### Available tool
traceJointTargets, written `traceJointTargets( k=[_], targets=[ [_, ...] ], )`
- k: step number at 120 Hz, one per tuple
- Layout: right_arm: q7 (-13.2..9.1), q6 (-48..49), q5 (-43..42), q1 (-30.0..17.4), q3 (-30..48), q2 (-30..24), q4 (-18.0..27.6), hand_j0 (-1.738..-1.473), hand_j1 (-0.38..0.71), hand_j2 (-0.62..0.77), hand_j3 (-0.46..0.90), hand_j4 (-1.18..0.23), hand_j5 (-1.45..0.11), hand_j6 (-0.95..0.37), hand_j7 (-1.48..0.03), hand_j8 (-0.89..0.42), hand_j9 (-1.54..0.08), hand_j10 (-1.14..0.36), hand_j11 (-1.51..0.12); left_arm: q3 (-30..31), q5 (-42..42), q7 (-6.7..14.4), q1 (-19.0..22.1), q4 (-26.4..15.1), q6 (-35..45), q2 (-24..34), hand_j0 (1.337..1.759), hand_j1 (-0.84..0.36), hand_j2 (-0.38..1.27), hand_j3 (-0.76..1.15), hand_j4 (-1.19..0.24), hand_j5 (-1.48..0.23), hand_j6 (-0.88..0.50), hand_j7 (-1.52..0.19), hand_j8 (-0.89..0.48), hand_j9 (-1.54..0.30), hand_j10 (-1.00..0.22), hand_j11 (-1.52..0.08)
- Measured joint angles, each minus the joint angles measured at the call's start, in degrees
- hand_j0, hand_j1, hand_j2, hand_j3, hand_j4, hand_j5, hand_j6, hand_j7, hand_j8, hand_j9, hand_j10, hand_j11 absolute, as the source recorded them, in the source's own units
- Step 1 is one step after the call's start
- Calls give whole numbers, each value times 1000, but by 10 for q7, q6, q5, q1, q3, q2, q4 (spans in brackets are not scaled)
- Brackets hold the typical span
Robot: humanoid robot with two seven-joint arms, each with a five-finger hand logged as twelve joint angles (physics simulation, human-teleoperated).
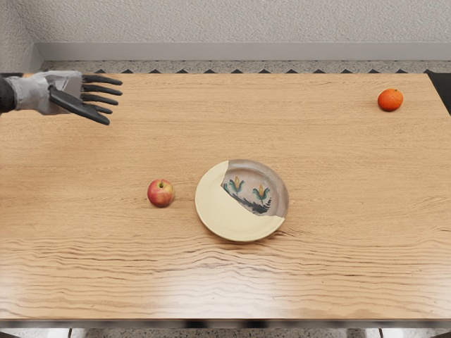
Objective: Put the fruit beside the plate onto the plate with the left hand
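Observation:
A red and yellow apple (160, 193) lies on the wooden table, just left of a round cream plate (220, 211) painted with a grey patch and flowers. Nothing lies on the plate. My left hand (95, 97) hovers over the far left corner of the table, well up and left of the apple, with its dark fingers spread and holding nothing. The right arm does not show.
An orange (390, 99) sits near the far right corner of the table (84, 267), far from the plate. A grey wall runs behind the table's back edge.

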Motion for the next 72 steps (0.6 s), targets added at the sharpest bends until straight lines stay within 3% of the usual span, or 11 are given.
traceJointTargets(
  k=[20,32,44,61,72],
  targets=[
    [0,0,0,-1,0,0,-1,-1658,-312,-6,0,-31,-40,-31,-40,-31,-40,-31,-40,0,13,0,-5,-14,0,0,1658,52,51,0,-249,-323,-249,-323,-248,-323,-248,-323],
    [-2,0,0,-3,-1,0,-1,-1658,-312,-6,0,-31,-40,-31,-40,-31,-40,-31,-40,0,59,1,-28,-43,0,7,1658,52,51,0,-249,-323,-249,-323,-248,-323,-248,-323],
    [-3,0,0,-3,-1,0,-1,-1658,-312,-6,0,-31,-40,-31,-40,-31,-40,-31,-40,0,141,3,-47,-125,0,49,1658,52,51,0,-249,-323,-249,-323,-249,-323,-249,-323],
    [-4,0,0,-4,-1,0,-1,-1658,-312,-6,0,-31,-40,-31,-40,-31,-40,-31,-40,-1,229,29,-57,-274,0,120,1658,52,51,0,-250,-323,-250,-323,-249,-323,-249,-323],
    [-4,0,0,-4,-1,0,-1,-1658,-312,-6,0,-31,-40,-31,-40,-31,-40,-31,-40,0,276,54,-56,-352,39,125,1658,52,51,0,-250,-323,-250,-323,-250,-323,-250,-323]
  ],
)
